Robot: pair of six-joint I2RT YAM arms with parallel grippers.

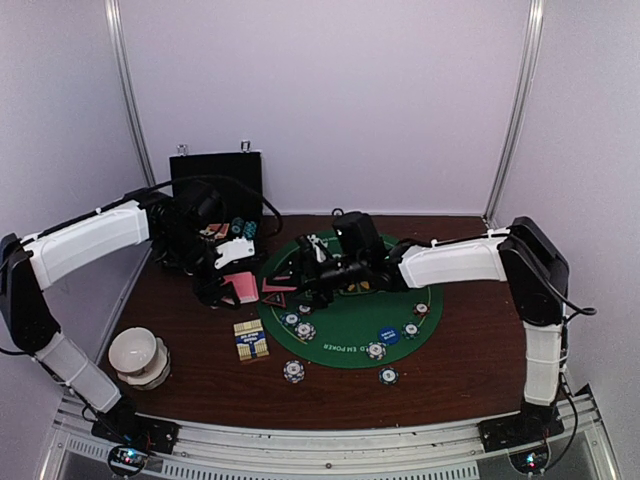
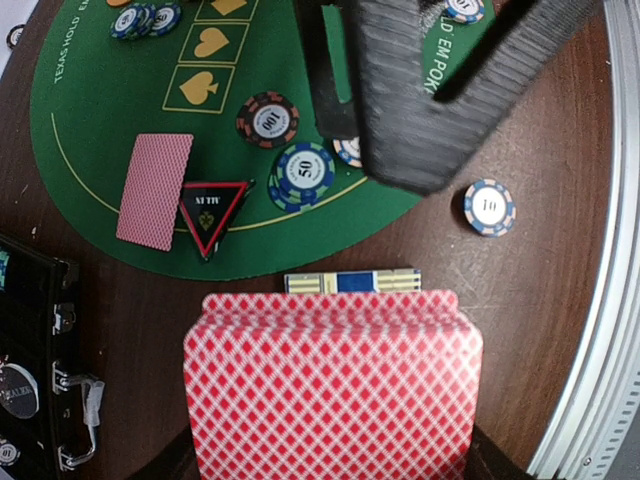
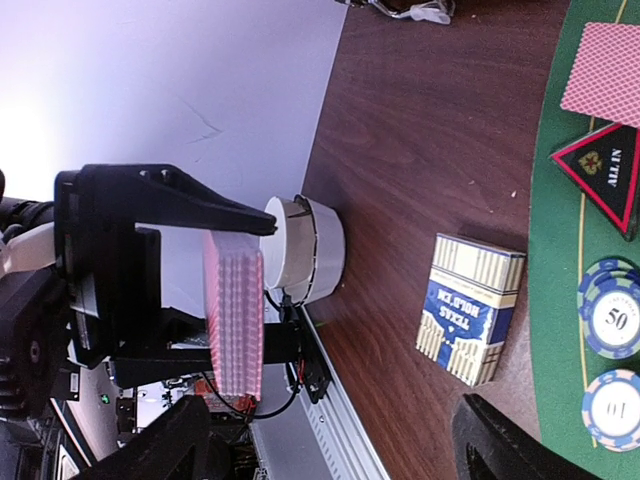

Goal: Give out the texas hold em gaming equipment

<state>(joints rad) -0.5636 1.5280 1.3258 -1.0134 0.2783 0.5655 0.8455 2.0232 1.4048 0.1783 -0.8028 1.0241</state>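
My left gripper (image 1: 222, 285) is shut on a deck of pink-backed cards (image 2: 333, 385), held on edge above the table's wood, left of the green mat (image 1: 350, 305). The deck also shows in the right wrist view (image 3: 233, 310). My right gripper (image 1: 305, 280) is open and empty, facing the deck across a gap; its fingers (image 3: 165, 440) frame the view. One card (image 2: 155, 190) lies face down on the mat beside the red triangle marker (image 2: 210, 212). Chips marked 100 (image 2: 268, 120), 50 (image 2: 303, 175) and 10 (image 2: 489, 207) lie nearby. A blue disc (image 1: 389, 336) sits on the mat.
The blue-and-yellow card box (image 1: 251, 340) lies on the wood just off the mat's left edge. A white bowl (image 1: 137, 355) stands at the near left. The black case (image 1: 215, 190) stands open at the back left. More chips (image 1: 293, 371) lie along the mat's near edge.
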